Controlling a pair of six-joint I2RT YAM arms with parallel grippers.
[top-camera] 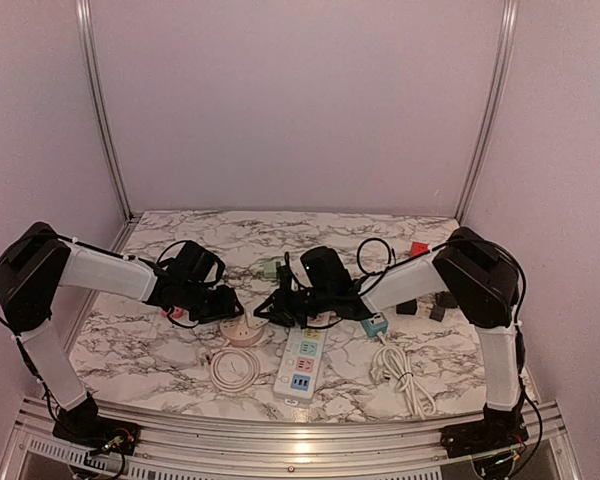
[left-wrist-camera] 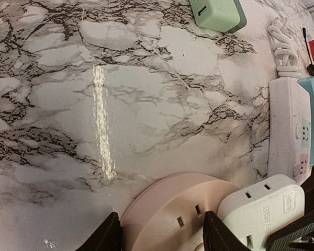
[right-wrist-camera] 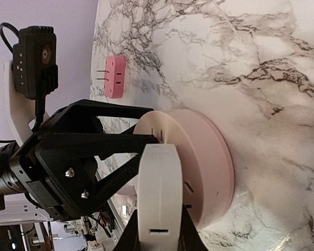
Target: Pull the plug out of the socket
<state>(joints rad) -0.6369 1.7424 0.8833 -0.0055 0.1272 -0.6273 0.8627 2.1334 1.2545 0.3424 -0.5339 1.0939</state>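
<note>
A round pink socket (left-wrist-camera: 170, 214) lies on the marble table, left of centre in the top view (top-camera: 246, 333). My left gripper (left-wrist-camera: 162, 234) has a finger against each side of the socket and is part open. A white plug (right-wrist-camera: 158, 188) stands against the socket's face (right-wrist-camera: 204, 157); whether its prongs are still in the slots is hidden. My right gripper (right-wrist-camera: 159, 238) is shut on the plug from its two sides. The plug also shows in the left wrist view (left-wrist-camera: 261, 206). In the top view both grippers (top-camera: 220, 302) (top-camera: 275, 308) meet over the socket.
A white power strip (top-camera: 300, 365) lies in front of the right gripper, with a coiled white cable (top-camera: 235, 368) to its left. A green adaptor (left-wrist-camera: 217, 13), a pink adaptor (right-wrist-camera: 115, 76), a teal block (top-camera: 374, 325), a red piece (top-camera: 418, 248) and another white cable (top-camera: 405, 378) lie around.
</note>
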